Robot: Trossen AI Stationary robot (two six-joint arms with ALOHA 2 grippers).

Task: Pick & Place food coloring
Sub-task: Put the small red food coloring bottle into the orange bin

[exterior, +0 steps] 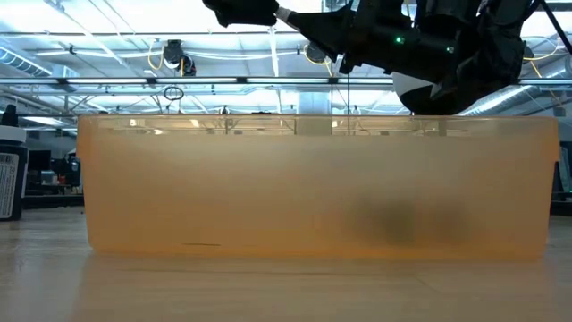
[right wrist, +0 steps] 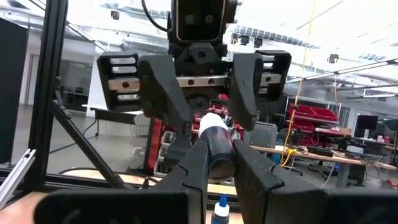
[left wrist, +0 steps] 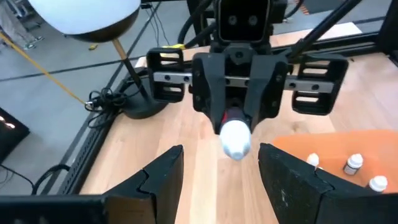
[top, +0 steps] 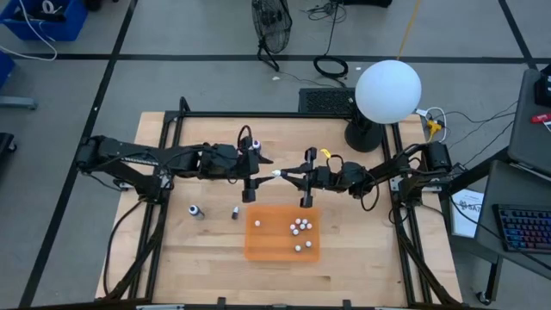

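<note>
Food coloring is spread over several places. At the left of the table, two small bottles [top: 196,211] [top: 234,212] stand on the bare wood, apart from each other and not yet collected.

Just right of them, above the table's middle, the left gripper [top: 265,169] is held level with its fingers spread, and nothing is clamped by it. One bottle [top: 277,173] is held in mid-air between the two arms, with its pale cap turned toward the left gripper. It is grasped by its body in the right gripper [top: 291,176], whose fingers are clenched on it. The arrangement is judged to be a hand-over, since the cap end is left free for the other arm to take.

Nearer than the grippers lies the orange tray [top: 258,250], in which several white-capped bottles [top: 297,226] have been gathered. It is taken to be the place of deposit.

Only the layout is given by the high view. In the left wrist view the held bottle's [left wrist: 236,137] red body and rounded white cap are seen head-on, with clear space either side of it before the open fingers [left wrist: 161,180]. In the right wrist view the grip on the bottle [right wrist: 214,146] is shown close, and the left gripper's fingers are seen flanking the cap. The low view is filled by the tray's wall [exterior: 223,188], and its contents cannot be made out there.
</note>
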